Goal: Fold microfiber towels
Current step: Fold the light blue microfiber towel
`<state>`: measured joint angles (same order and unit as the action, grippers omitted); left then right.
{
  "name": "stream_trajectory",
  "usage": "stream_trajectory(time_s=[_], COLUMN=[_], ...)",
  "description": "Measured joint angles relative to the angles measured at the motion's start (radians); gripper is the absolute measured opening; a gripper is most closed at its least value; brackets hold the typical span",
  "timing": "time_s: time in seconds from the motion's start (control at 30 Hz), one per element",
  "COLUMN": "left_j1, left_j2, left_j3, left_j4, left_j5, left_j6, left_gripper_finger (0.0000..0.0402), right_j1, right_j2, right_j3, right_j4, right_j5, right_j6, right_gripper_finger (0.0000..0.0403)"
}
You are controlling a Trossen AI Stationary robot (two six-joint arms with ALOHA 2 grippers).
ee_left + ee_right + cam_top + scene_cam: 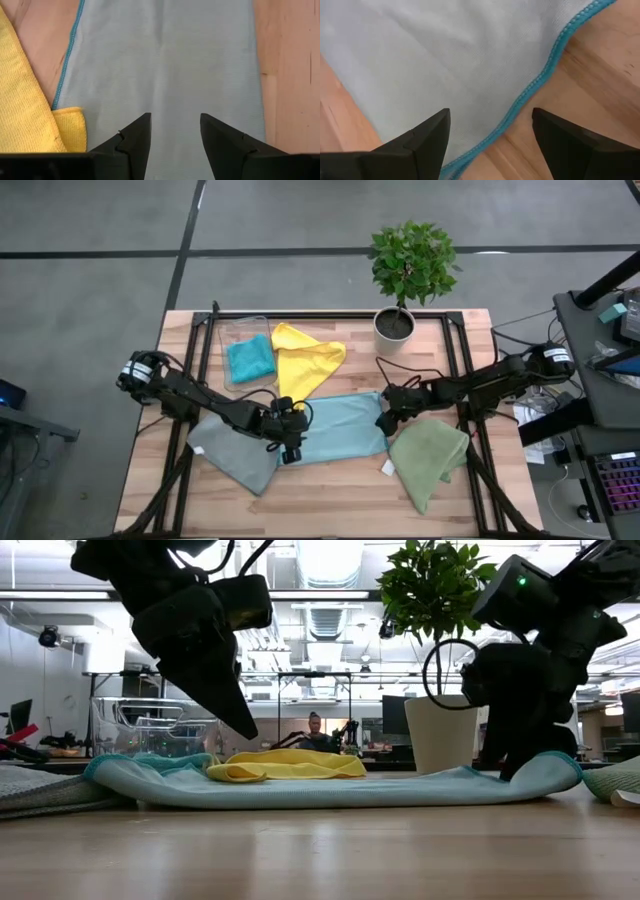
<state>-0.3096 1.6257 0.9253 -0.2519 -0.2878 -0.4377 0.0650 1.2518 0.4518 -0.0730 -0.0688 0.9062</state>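
A light blue towel (340, 430) lies flat across the table's middle, its teal-stitched edge (540, 82) showing in the right wrist view. My left gripper (175, 120) hangs open a little above the towel's left end (150, 775), pointing down at a slant. My right gripper (490, 112) stands open over the towel's right end (548, 768), which curls up slightly. A grey towel (235, 450) lies at the near left and an olive green towel (430, 460) at the near right. A yellow towel (305, 360) lies behind, and a teal towel (250, 358) sits in the bin. My right gripper's open fingers (515, 765) reach down to the light blue towel's right end from above at a slant, with the stitched edge between them. I cannot tell whether they touch the cloth. The towel lies on the table.
A clear plastic bin (232, 340) stands at the far left. A potted plant (398, 320) stands at the far right. The yellow towel's corner (70, 130) lies beside the light blue towel's left end. Bare wood (330, 490) runs along the near edge.
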Motion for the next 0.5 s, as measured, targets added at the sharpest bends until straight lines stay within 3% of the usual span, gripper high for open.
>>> stream_trajectory(time_s=[0.27,0.5], left_j1=[0.0,0.0], left_j2=[0.013,0.016], left_j3=[0.0,0.0], left_j4=[-0.001,0.006], left_j5=[-0.003,-0.005], left_j6=[0.005,0.008], left_gripper_finger=[0.0155,0.0155], right_j1=[0.0,0.008], right_j2=[0.02,0.148], right_j3=[-0.029,-0.034], right_j4=[0.122,0.308], right_j5=[0.001,-0.027], right_j6=[0.023,0.027], right_gripper_finger=[0.0261,0.0257])
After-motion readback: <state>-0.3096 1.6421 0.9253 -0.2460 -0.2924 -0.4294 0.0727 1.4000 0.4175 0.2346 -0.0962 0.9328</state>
